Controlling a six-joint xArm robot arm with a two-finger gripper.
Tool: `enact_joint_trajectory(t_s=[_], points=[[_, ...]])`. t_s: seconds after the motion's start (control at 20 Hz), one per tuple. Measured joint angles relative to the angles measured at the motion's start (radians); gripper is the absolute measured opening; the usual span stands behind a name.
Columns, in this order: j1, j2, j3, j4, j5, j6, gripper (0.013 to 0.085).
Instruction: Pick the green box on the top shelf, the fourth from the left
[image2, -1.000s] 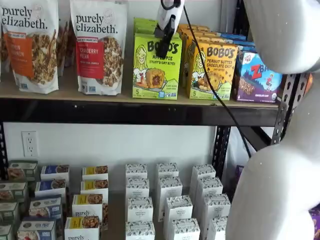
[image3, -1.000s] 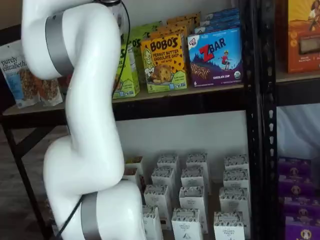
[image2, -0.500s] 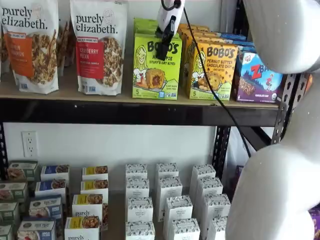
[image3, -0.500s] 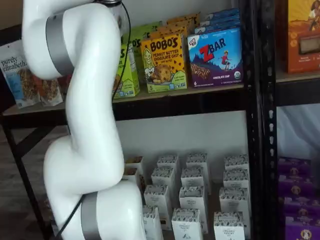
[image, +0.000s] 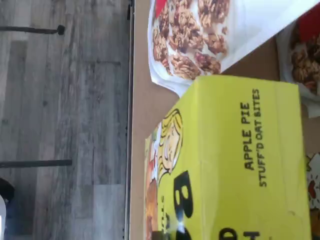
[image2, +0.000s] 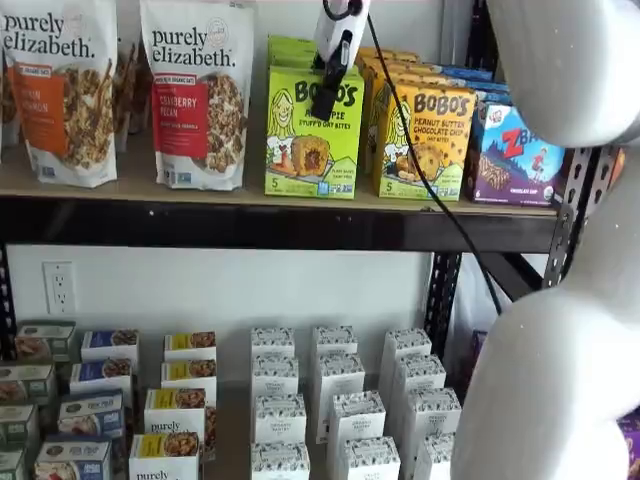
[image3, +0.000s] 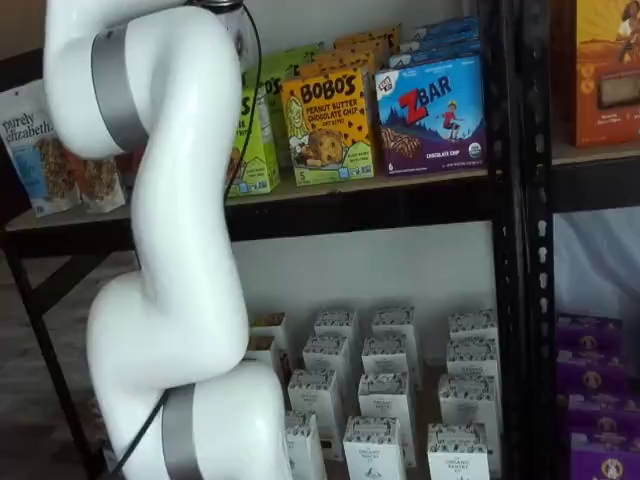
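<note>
Upright, lime-green box (image2: 313, 135) bears black Bobo's lettering.

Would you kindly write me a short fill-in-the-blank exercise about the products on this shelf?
1. The gripper hangs in front of the ____-coloured Bobo's box.
2. The blue box at the row's right end reads ____.
3. The green box's flavour reads Apple ____.
4. The granola pouch beside it reads purely ____.

Missing words: green; Zbar; Pie; elizabeth
</note>
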Motion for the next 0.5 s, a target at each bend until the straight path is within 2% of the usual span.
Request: enact_joint_trajectory(t_s=[0.15, 0.2, 0.25, 0.35, 0.5], points=[[0.000, -0.003, 0.004, 0.001, -0.003, 0.000, 0.0570], [0.000, -0.003, 0.004, 0.002, -0.002, 0.000, 0.0530], [-0.001, -0.003, 0.005, 0.003, -0.002, -0.001, 0.0530], [-0.002, -0.005, 0.006, 0.005, -0.002, -0.001, 0.0450], [-0.003, -0.005, 0.004, 0.010, 0.001, -0.003, 0.0410]])
